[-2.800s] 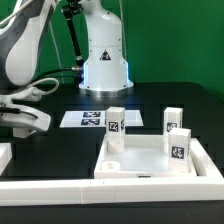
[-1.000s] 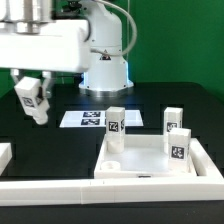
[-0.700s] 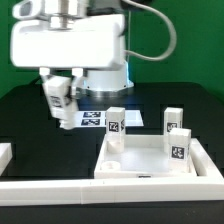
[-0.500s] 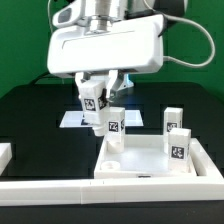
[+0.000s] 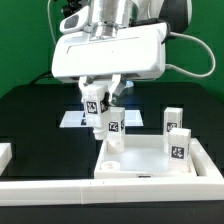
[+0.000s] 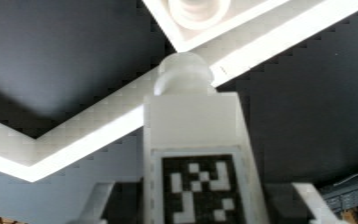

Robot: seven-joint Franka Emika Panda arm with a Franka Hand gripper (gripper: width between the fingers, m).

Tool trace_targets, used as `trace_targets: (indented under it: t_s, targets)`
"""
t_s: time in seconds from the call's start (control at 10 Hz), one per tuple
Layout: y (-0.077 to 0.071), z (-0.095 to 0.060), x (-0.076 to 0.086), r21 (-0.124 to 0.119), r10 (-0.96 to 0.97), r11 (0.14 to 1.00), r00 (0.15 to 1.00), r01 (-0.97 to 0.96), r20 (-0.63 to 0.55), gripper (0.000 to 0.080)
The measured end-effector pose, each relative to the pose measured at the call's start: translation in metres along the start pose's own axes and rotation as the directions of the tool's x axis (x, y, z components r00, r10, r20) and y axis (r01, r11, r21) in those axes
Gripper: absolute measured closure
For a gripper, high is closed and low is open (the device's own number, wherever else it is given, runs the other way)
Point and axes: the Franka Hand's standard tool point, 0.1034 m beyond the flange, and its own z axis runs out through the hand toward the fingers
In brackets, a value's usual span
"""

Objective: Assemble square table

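- Gripper (image 5: 97, 103) clamped on a tagged leg (image 5: 95, 108), held tilted above the black table (image 5: 40, 120).
- Square tabletop (image 5: 140, 160) lying near the front wall (image 5: 110, 187), three legs standing in corner sockets.

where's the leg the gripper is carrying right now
In the exterior view the carried leg hangs in the gripper left of centre, just above the table top's back-left corner, beside the leg already standing there.
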Motion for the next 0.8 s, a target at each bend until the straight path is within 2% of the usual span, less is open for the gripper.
trace_targets:
  t_s: [0.3, 0.6, 0.8]
  targets:
    - [-0.005, 0.012, -0.003, -0.017, -0.057, 0.998, 0.998, 0.057, -0.003, 0.0509]
    - [-0.015, 0.015, -0.014, -0.010, -0.066, 0.998, 0.998, 0.066, 0.007, 0.0509]
    - [-0.020, 0.020, -0.013, -0.007, -0.077, 0.997, 0.997, 0.077, 0.002, 0.0509]
